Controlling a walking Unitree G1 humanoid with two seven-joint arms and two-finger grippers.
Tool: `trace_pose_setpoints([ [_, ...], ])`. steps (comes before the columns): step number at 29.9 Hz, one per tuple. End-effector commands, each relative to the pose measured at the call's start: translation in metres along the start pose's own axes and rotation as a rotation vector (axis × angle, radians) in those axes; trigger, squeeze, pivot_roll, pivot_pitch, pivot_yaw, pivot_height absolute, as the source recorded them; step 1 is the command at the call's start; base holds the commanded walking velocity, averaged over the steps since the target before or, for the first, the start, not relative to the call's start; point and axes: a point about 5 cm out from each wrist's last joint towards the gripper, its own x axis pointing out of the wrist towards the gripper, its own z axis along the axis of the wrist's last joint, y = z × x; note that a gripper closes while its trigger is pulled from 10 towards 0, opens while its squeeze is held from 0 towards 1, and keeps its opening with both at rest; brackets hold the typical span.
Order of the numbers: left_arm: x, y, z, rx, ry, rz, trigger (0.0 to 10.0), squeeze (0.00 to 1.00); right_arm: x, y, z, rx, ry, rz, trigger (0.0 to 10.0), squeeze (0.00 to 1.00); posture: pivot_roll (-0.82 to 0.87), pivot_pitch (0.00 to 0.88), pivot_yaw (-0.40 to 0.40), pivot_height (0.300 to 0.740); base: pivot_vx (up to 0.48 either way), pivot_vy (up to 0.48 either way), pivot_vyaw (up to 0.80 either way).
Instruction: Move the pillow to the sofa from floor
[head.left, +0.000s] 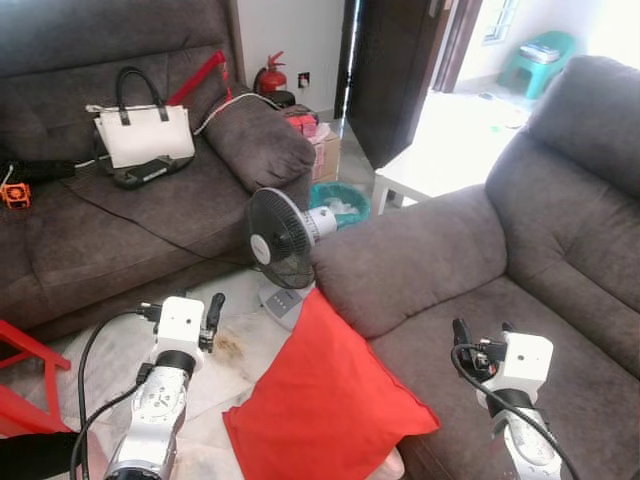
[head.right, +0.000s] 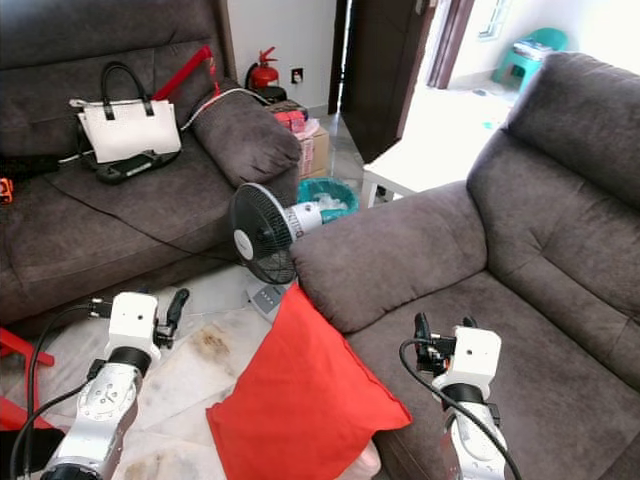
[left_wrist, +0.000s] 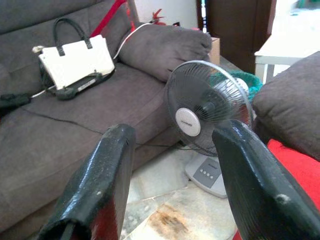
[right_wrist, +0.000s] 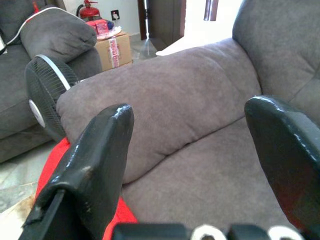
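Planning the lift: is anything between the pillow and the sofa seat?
Nothing visible. The pillow leans against the sofa front by the armrest; the fan stands behind it, off that path.

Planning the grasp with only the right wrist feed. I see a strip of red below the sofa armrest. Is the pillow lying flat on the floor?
Observer: No. The red pillow stands tilted, leaning against the front of the sofa, with its lower edge on the floor tiles.
Operator: Where's the left tool?
Observer: The left tool hovers open and empty over the tiles on the robot's left of the pillow, not touching it.
Operator: Is there anything on the other sofa?
Observer: A white handbag with black handles sits on the seat of the other sofa.
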Motion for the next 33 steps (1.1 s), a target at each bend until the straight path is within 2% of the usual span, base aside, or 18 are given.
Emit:
trace_pose_setpoints([
  [1,0.0001,-0.0004,0.0037,-0.008,-0.017,-0.007,10.0,0.00,-0.0003,-0.0020,-0.0022,0.011,0.014,-0.009,10.0,0.00,0.11,0.000,-0.044,0.740,0.000,0.000,-0.70],
  [12,-0.0012,0.0000,0.0039,-0.011,-0.019,-0.010,10.0,0.00,-0.0018,-0.0015,-0.0026,0.004,0.006,-0.008,10.0,0.00,0.12,0.000,-0.044,0.740,0.000,0.000,0.00],
  [33,-0.0020,-0.0020,0.0054,0.006,-0.033,-0.028,10.0,0.00,0.0003,-0.0012,-0.0034,0.004,0.015,-0.011,10.0,0.00,0.12,0.000,-0.045,0.740,0.260,0.000,-0.06],
])
